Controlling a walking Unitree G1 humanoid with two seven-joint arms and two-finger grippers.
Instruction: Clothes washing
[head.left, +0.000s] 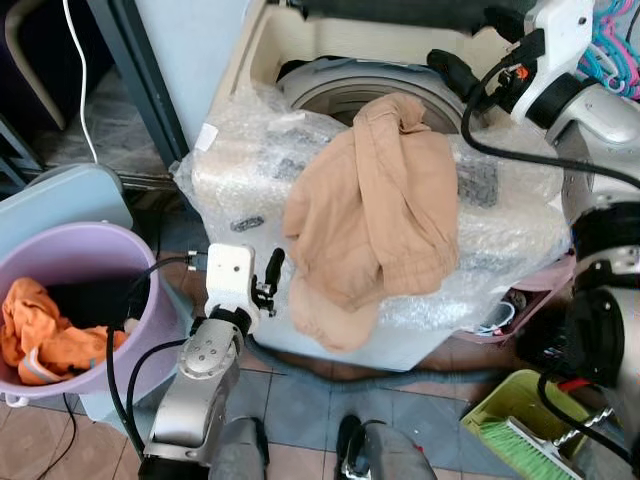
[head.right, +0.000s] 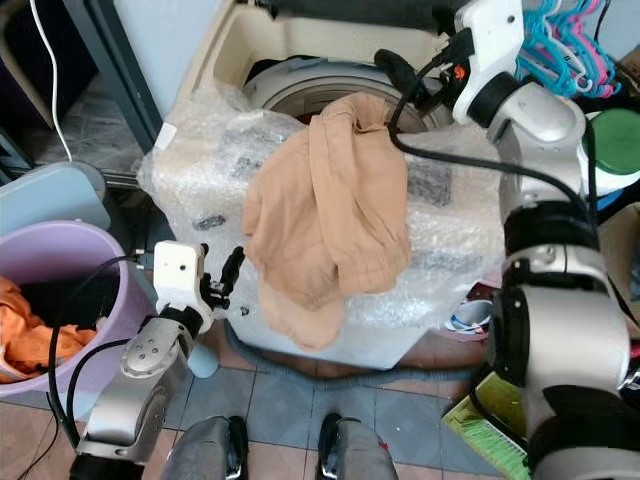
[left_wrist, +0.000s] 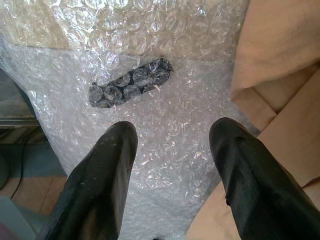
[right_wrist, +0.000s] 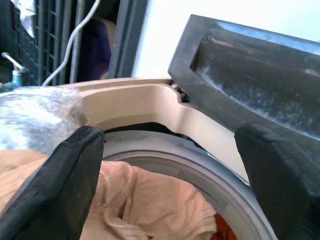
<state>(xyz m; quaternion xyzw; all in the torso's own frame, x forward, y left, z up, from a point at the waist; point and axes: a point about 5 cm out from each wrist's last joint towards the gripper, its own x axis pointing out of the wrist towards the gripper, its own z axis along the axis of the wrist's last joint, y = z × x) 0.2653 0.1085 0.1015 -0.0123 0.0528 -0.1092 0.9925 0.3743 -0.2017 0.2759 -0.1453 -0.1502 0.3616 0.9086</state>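
The tan garment lay draped over the bubble-wrapped front of the washer, its upper end just over the rim of the drum opening and its lower end hanging down the washer's front face. Its long axis ran from the drum down toward the floor, so most of the cloth was outside the tub.

The right gripper hung over the washer's top at the drum's right edge, fingers spread wide with nothing between them. In the right wrist view the garment's bunched top sat just below and ahead of those fingers, at the drum rim, with the raised dark lid close above. This was the nearer arm to the cloth's upper end.

The left gripper was low against the washer's front, just left of the garment's hanging end, its fingers also spread and empty, pointed at bubble wrap with the tan edge beside one finger.

Judging from this, the hanging end needed lifting up over the washer's front edge into the drum; the left gripper looked best placed for that. The lid limited room above the drum. A purple bucket with orange cloth stood left of the washer.
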